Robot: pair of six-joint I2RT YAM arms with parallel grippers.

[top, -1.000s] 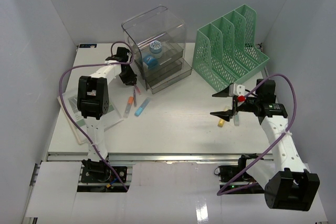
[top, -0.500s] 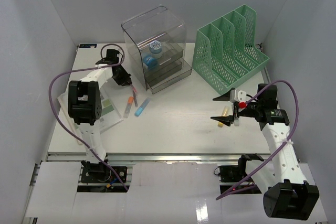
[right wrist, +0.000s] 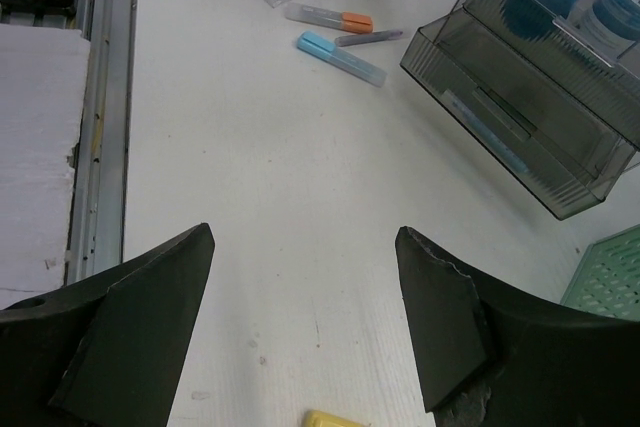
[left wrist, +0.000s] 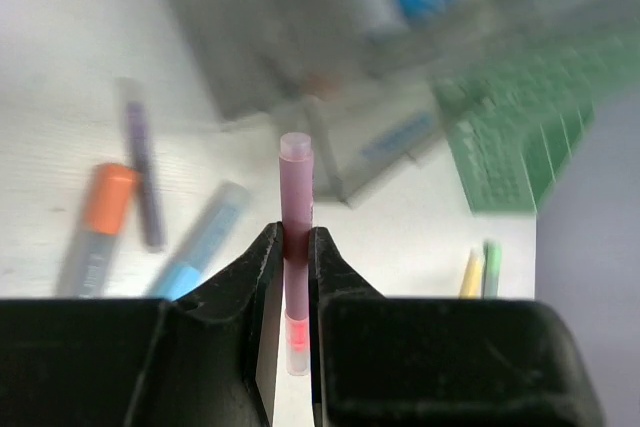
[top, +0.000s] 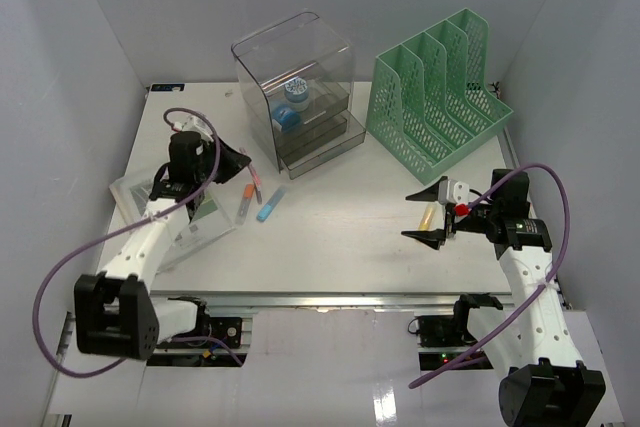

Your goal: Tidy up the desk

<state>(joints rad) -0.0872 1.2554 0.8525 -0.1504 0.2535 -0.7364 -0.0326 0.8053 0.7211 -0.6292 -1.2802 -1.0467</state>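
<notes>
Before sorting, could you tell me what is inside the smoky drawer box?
The drawer box holds a blue round item and a pale round item above its drawers, whose contents are unclear.

Left gripper (left wrist: 295,237) jaws pinch a pink marker (left wrist: 296,177) around its middle, marker upright in frame with its cap end sticking out past the jaws. Left of the pink marker on the white tabletop (left wrist: 60,67) lie a blue highlighter (left wrist: 205,242) nearest, then a thin purple pen (left wrist: 142,182) and an orange-capped marker (left wrist: 100,222), the last two touching or nearly so. Above the pink marker is a blurred smoky drawer box (left wrist: 330,47); right of it are a green mesh rack (left wrist: 520,137) and, lower down, a yellow pen (left wrist: 470,272) beside a green pen (left wrist: 491,262).
</notes>
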